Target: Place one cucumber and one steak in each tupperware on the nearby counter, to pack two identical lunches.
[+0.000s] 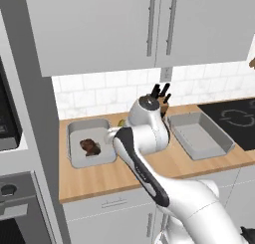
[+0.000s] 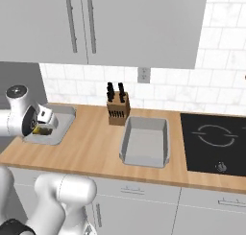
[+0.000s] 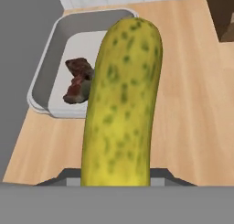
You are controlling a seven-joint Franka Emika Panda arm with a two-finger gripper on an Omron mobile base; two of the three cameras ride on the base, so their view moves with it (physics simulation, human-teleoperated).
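Observation:
My gripper (image 2: pixel 42 129) is shut on the yellow-green cucumber (image 3: pixel 121 104), which stands lengthwise up the middle of the hand view. It hangs just above the near right edge of the left tupperware (image 1: pixel 74 126), a light-grey tray at the counter's (image 1: pixel 149 168) left end. In that tray lies a dark brown-red steak (image 3: pixel 78 79), also seen in the left base view (image 1: pixel 90 147). The cucumber's tip (image 1: pixel 121 122) peeks out beside the wrist. The second tupperware (image 2: pixel 145 143) sits empty further right on the counter. My own forearm hides the gripper in the left base view.
A wooden knife block (image 2: pixel 118 109) stands at the back wall between the two trays. The black stovetop (image 2: pixel 216 138) is set into the counter at the right. A tall grey oven unit (image 1: pixel 10 138) borders the counter on the left. Wall cabinets hang overhead.

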